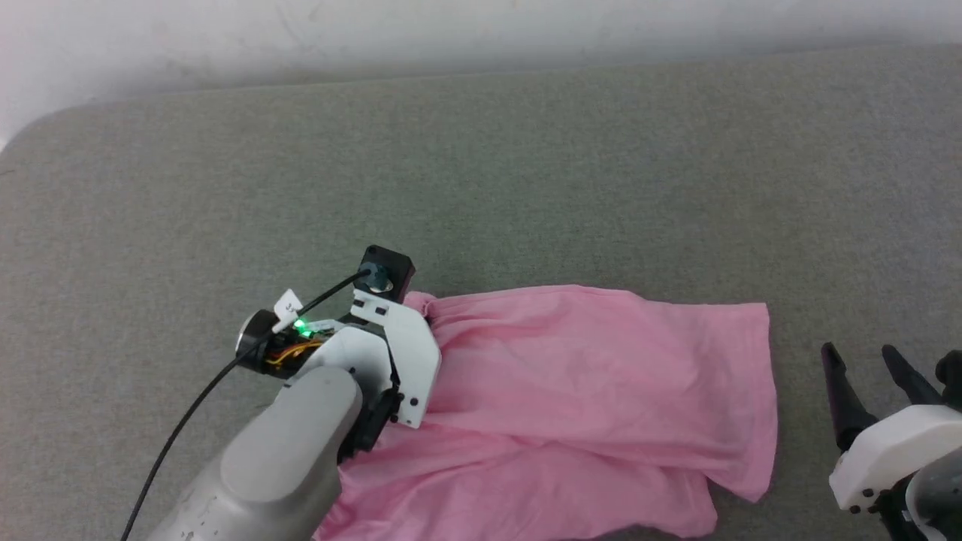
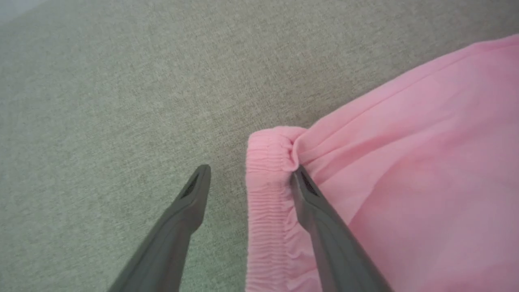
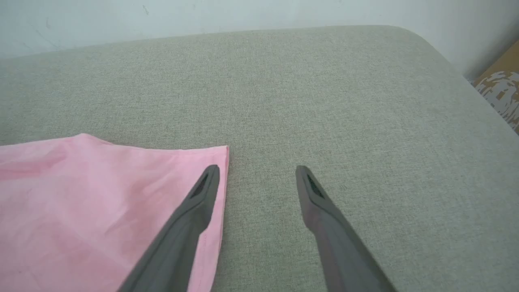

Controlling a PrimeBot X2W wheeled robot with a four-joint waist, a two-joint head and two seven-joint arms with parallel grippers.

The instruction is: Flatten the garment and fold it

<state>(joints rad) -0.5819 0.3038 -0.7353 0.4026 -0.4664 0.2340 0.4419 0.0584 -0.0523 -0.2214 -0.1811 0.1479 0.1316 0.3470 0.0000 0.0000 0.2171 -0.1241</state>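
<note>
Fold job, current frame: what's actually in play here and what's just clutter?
Belongs to the job:
- pink garment, lying rumpled
- its elastic waistband
- left gripper, open over the waistband
- right gripper, open beside the hem edge
- grey padded surface under the garment

Just lying about:
- what looks like a cardboard box beyond the surface's corner
- white wall

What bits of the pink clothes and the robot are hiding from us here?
Near edge of the garment: head view, cut off at the bottom.
Most of the waistband: head view, behind the left arm.
The brown patterned thing: right wrist view, cut off by the right edge.
</note>
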